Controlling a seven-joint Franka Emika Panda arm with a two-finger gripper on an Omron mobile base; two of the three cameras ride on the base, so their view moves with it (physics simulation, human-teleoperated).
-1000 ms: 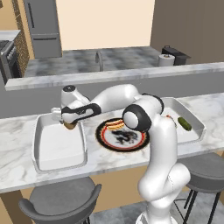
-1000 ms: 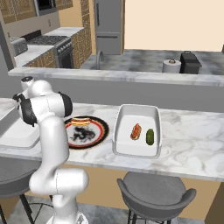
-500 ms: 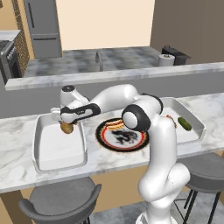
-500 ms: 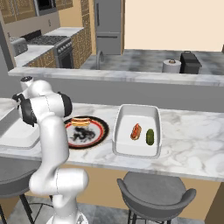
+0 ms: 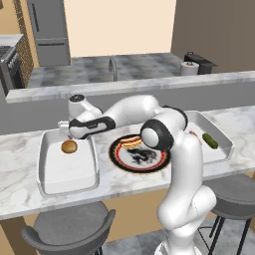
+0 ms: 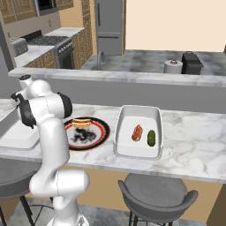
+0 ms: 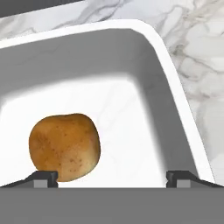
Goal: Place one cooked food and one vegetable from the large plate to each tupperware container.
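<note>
A potato (image 7: pixel 64 146) lies on the bare white floor of the left tupperware container (image 5: pixel 47 177), near its far end, and the claw (image 5: pixel 69 133) hangs just above it with its tips spread wide and nothing between them; in the hand view the two dark tips stand well apart at the bottom, the potato sitting beside the left one rather than pinched. To my eye the vegetable has been set down and the arm is free for the next item. That tray holds only the potato, so it wants its cooked food. The large plate (image 5: pixel 117 158) sits on the marble counter (image 5: pixel 20 199) between the two trays, and the one thing on it is a hot dog in a bun (image 5: pixel 130 142) at the plate's far edge, close to the arm's elbow. I'd judge that hot dog is meant for the left tray, since the right tupperware container (image 6: pixel 128 148) already carries its pair: a sausage-like piece (image 6: pixel 137 132) and a dark green pickle or cucumber (image 6: pixel 151 137) lying side by side, apart from each other. The reach from tray to plate is short, which is likely why the plate was put in the middle.
</note>
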